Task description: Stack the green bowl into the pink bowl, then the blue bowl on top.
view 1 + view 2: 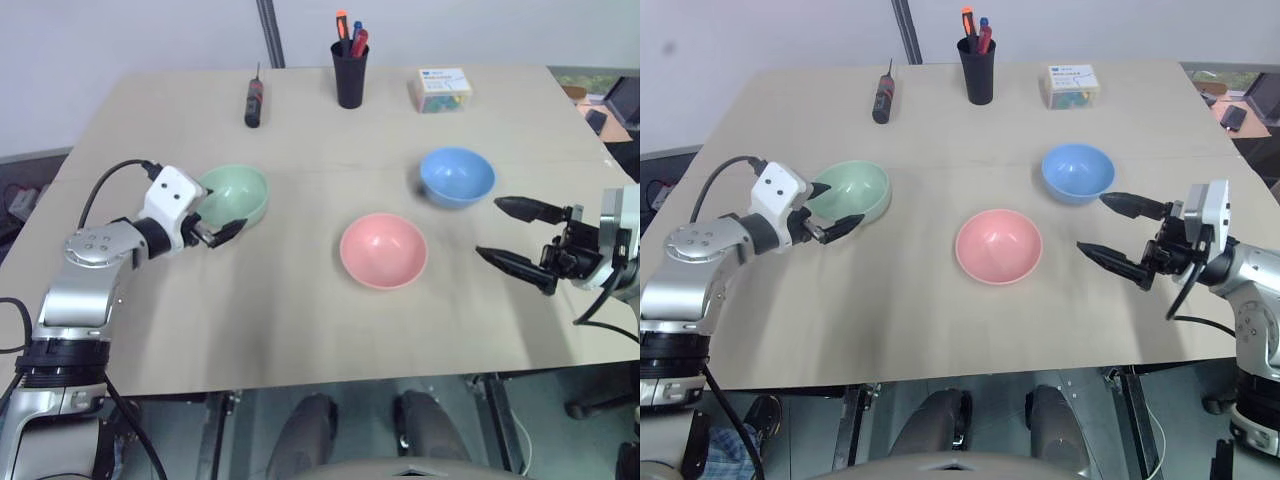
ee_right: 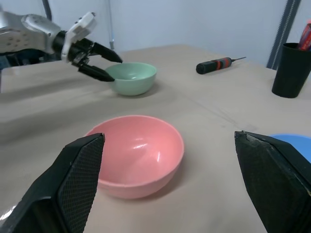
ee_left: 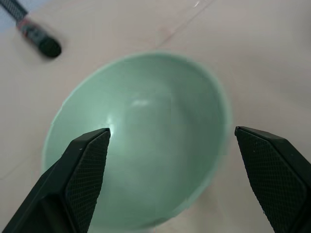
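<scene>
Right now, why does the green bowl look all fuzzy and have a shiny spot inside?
In the left wrist view the green bowl sits very close, so its rim looks soft, and the pale spot inside is light glinting off smooth plastic. In the right wrist view the pink bowl has a similar glint. In the left eye view all three bowls look sharper, casting faint shadows on the table.

Two head views down over one table (image 1: 300,330) — wrist views low, close to bowls.

screwdriver (image 1: 254,103), pen cup (image 1: 350,74), small box (image 1: 443,89)
</scene>
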Motion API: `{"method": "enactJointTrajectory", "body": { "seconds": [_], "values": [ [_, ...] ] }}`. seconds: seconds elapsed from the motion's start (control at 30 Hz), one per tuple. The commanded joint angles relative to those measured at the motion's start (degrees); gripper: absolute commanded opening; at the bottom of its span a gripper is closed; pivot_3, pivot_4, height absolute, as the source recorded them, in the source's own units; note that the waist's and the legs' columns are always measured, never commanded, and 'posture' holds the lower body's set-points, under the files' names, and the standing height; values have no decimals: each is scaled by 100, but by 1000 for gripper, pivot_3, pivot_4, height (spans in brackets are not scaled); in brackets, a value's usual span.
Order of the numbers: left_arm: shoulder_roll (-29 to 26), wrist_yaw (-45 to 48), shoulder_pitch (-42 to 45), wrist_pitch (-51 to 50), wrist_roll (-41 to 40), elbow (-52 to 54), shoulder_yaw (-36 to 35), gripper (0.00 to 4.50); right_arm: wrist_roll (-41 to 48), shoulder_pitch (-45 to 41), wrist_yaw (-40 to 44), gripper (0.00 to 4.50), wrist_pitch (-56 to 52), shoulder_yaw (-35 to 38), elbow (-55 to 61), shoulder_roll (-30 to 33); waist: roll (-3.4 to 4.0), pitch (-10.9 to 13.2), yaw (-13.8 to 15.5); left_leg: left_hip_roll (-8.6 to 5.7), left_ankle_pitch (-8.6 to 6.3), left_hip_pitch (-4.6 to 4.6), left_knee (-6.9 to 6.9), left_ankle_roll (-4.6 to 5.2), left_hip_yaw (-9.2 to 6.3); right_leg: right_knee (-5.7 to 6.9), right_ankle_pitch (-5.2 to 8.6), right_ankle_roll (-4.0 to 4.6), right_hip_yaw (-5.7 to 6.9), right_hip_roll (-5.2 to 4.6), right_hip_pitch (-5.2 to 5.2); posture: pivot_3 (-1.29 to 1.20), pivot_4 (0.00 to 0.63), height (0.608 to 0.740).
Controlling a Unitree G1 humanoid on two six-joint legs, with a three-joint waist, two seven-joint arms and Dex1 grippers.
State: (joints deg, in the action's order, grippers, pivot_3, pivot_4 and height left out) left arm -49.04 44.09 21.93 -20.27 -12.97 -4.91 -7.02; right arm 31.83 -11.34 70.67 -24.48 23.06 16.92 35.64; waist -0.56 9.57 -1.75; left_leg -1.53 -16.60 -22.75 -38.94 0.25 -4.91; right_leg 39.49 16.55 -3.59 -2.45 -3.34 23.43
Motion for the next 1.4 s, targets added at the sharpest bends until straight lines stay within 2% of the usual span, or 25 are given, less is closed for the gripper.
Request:
{"method": "enactJointTrajectory", "body": {
  "seconds": [0.03,0.27,0.3,0.37,0.43,0.47,0.5,0.57,0.67,0.8,1.0,1.2,1.4],
  "values": [
    [-103,236,275,428,247,-490,128,4377,238,188,165,4481,437,27,120,124,0,0,2,0,0,0,0,0,0,0,0,0,0,0,0,0,150,740],
    [62,576,809,1032,661,-1453,612,4377,341,262,8,4481,572,-102,163,216,-1,0,-10,-2,1,0,-13,-1,0,17,0,0,0,0,0,0,150,740],
    [84,626,874,1103,682,-1559,645,3963,356,272,-15,4500,586,-116,170,228,-1,0,-14,-1,1,0,-15,-1,-1,19,0,0,0,1,0,0,150,740],
    [124,737,1014,1214,734,-1762,722,3638,379,304,-63,4500,608,-131,206,265,-1,0,-13,-2,1,0,-18,-1,0,22,0,0,-1,1,0,0,150,740],
    [165,810,1148,1337,792,-1943,787,2987,416,339,-103,4500,599,-135,242,301,-1,0,-12,-2,0,-1,-21,-1,-1,24,0,0,0,1,0,0,150,740],
    [176,848,1193,1398,821,-2012,806,2350,433,352,-120,4500,594,-139,251,317,-2,0,-12,-3,0,-1,-24,1,-1,26,0,0,0,1,0,0,150,740],
    [188,886,1233,1448,842,-2071,822,2123,448,369,-135,4500,603,-142,257,330,-2,0,-13,-3,0,-1,-25,1,-1,26,0,0,0,0,0,0,150,740],
    [200,991,1314,1527,867,-2164,854,1099,469,417,-166,4500,622,-142,273,352,-2,0,-19,-3,0,-1,-26,1,-1,27,0,0,0,1,0,0,150,740],
    [206,1039,1415,1599,905,-2250,857,10,495,458,-203,4500,651,-144,288,376,-2,0,-25,-3,0,-1,-27,1,-1,29,0,0,0,1,0,0,150,740],
    [241,1234,1611,1789,1020,-2383,1017,10,521,445,-233,4500,696,-220,269,370,-2,0,-28,-3,-1,-1,-28,2,-2,31,0,0,0,2,0,0,150,740],
    [567,1791,2016,1849,1003,-1779,1385,10,537,408,-197,4500,736,-352,147,430,-5,1,-5,-9,0,-5,-36,1,-4,32,0,-1,2,1,-1,0,150,740],
    [983,2673,2362,1515,676,10,1959,10,530,391,-210,4500,767,-490,140,451,-6,2,-14,-8,6,-12,-39,-10,-6,29,0,-1,2,1,0,0,150,740],
    [1322,3219,2468,1637,596,962,2541,10,479,434,-199,4500,871,-597,104,452,-5,2,-60,-1,6,-3,-39,-8,2,33,1,-1,-7,9,-2,0,150,740]
  ]
}}
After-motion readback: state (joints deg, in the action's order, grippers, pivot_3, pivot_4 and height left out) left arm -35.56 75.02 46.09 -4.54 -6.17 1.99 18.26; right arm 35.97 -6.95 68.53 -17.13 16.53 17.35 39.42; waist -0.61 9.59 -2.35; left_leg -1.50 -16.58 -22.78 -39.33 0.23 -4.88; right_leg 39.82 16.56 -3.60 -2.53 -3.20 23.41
